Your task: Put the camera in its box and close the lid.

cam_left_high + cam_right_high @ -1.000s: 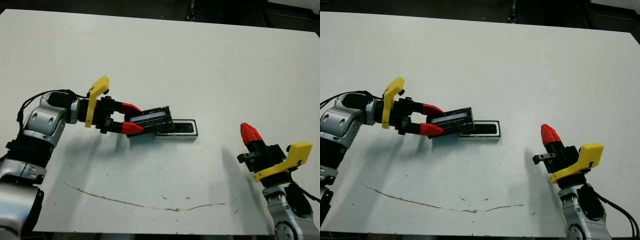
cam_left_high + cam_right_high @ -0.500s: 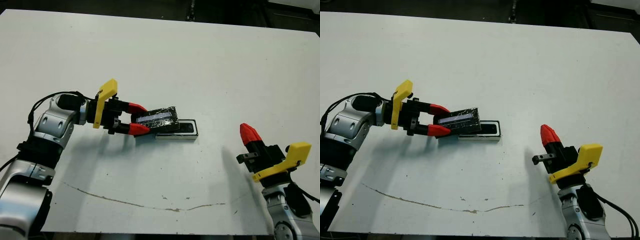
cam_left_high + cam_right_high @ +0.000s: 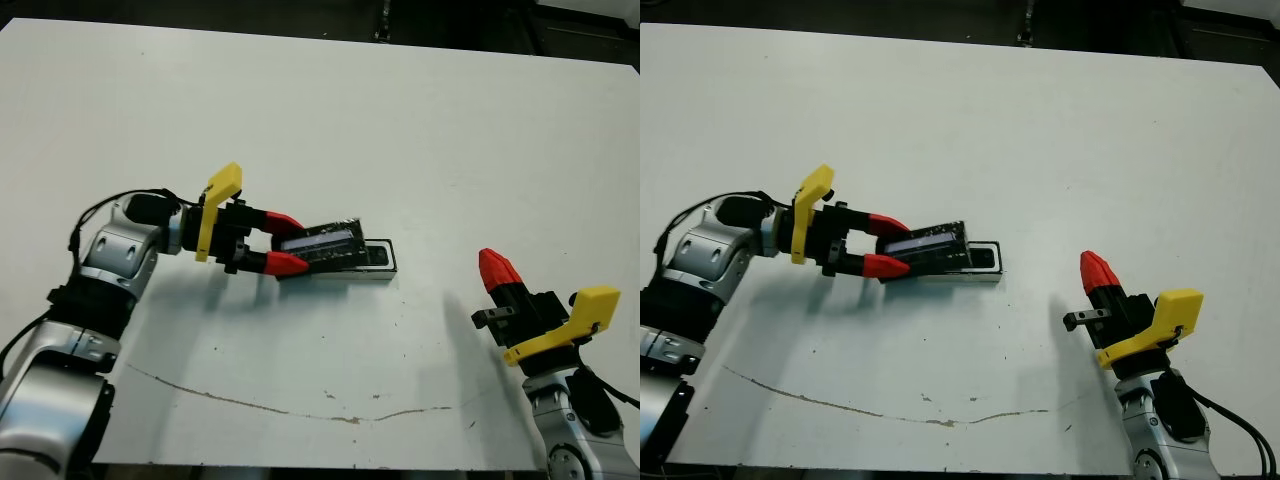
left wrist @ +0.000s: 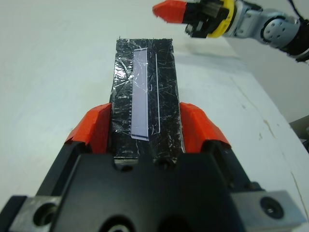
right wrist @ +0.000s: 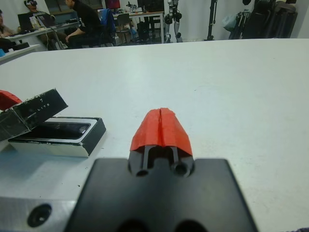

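My left gripper [image 3: 298, 243] is shut on the lid [image 3: 335, 243], a glossy black cover with a pale strip [image 4: 142, 92]. It holds the lid tilted above the left end of the box [image 3: 355, 277]. The box lies mid-table, and its white rim and right end show past the lid. The camera [image 3: 377, 257] lies inside the box as a flat black bar, partly hidden under the lid. The right wrist view shows the box [image 5: 58, 145] with the lid [image 5: 34, 113] angled over it. My right gripper [image 3: 495, 272] is shut on nothing, well right of the box near the table's front.
A thin brown curved streak [image 3: 300, 410] runs across the table near its front edge. Beyond the far edge, the right wrist view shows people [image 5: 87, 19] seated at desks, with stands behind them.
My left gripper has carried the lid to the right, so it now overlaps more of the box's left end. The right arm has stayed put.
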{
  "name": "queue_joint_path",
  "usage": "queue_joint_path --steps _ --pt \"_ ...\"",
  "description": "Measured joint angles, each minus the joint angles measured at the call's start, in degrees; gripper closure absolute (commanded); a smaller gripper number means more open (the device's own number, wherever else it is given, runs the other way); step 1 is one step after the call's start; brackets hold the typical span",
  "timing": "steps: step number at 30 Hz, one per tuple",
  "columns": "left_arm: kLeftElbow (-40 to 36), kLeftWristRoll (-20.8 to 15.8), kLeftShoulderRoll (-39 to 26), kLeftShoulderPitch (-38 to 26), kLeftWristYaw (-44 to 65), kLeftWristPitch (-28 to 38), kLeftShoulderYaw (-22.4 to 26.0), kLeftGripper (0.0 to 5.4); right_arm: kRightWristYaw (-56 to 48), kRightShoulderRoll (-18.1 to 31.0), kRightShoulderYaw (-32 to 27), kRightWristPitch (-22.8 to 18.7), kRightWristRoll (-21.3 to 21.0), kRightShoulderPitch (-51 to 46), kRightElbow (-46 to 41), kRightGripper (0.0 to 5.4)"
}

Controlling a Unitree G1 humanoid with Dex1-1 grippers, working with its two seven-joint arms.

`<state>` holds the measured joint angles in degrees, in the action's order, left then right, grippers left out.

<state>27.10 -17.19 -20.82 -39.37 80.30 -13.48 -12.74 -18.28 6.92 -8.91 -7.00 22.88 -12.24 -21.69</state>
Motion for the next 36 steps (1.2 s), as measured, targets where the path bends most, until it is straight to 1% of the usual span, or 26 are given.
queue_joint_path --steps 6,11,16,19,27,32,36 --pt "1.51 1.40 1.64 -1.24 -1.23 1.26 -1.46 2.24 0.00 0.00 -0.02 -0.02 0.46 -0.05 0.00 5.40" --pt "3.01 4.25 3.73 -1.63 -3.86 5.33 -3.20 2.24 0.00 -0.02 -0.02 0.00 0.48 -0.07 0.01 5.40" --pt "3.59 6.70 5.68 -2.20 -6.91 6.71 -4.89 2.24 -0.01 -0.14 -0.02 0.00 0.84 -0.10 0.04 5.40" --pt "3.53 7.16 5.98 -2.64 -7.47 6.72 -5.61 2.24 -0.06 -0.14 -0.02 0.17 0.87 -0.21 0.05 5.40" --pt "3.26 7.40 5.95 -2.38 -7.59 8.42 -5.71 2.24 -0.15 -0.14 -0.01 0.88 0.94 -0.32 0.37 5.40" --pt "0.69 7.99 5.24 -2.03 -8.18 7.08 -5.53 2.24 -0.28 -0.14 -0.01 0.90 1.03 -0.31 0.62 5.40" --pt "0.33 8.09 5.13 -2.06 -8.43 5.88 -5.43 2.24 -0.28 -0.13 0.00 0.90 0.96 -0.31 0.63 5.40"
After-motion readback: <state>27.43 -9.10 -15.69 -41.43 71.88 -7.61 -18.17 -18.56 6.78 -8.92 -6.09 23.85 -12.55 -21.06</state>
